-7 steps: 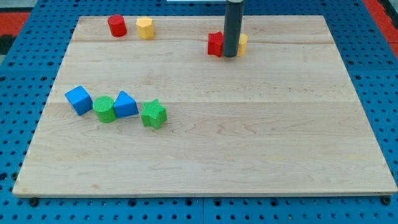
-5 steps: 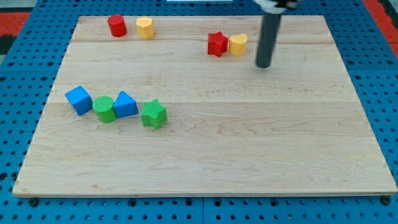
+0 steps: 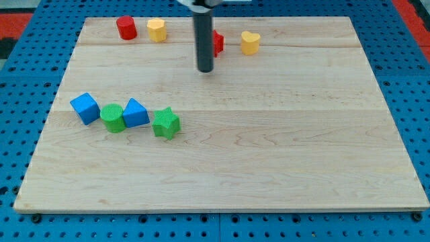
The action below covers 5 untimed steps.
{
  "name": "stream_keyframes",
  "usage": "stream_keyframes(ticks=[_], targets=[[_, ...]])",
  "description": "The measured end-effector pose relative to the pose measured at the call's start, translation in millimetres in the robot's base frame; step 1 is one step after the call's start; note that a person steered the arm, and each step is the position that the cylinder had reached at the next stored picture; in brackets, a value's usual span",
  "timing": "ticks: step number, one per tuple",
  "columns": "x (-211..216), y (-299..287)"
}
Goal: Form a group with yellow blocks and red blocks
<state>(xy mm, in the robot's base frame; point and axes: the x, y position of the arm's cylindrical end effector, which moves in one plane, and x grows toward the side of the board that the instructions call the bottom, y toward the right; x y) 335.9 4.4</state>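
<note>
Far left on the surface (image 3: 282,154), a red cylinder (image 3: 125,27) and a yellow block (image 3: 156,30) are seen side by side, apart. Further right, a red block (image 3: 218,42) is half hidden behind the rod; a yellow heart block (image 3: 250,42) sits right of it, lobes up, not touching. No long axis is discernible. My tip (image 3: 205,70) is placed just near-left of the red block. No hand is fitted. Blue pegboard (image 3: 20,81) surrounds the wooden surface.
</note>
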Motion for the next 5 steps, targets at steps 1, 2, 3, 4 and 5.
stream_keyframes(ticks=[1,2,3,4,5], targets=[[-31.3,53.0],[-67.6,-9.0],[-88.7,-73.1],[-104.9,-27.1],[-128.1,99.7]])
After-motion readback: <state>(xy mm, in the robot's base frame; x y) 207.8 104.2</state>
